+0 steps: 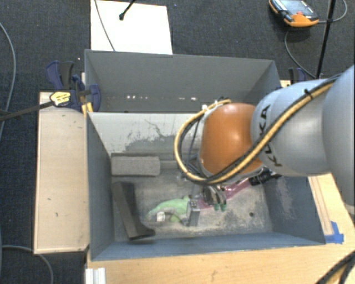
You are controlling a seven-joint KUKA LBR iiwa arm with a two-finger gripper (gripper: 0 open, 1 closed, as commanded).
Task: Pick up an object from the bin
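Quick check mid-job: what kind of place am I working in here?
Probably a robotics lab's grasping test cell: a KUKA arm reaches into a grey metal bin with dark carpet around it, and only a few loose things lie inside, like a grey block.

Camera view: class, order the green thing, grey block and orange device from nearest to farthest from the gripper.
1. Green thing, beside the gripper, on its left.
2. Grey block, farther up-left, by the back wall of the bin.
3. Orange device, outside the bin, top right.
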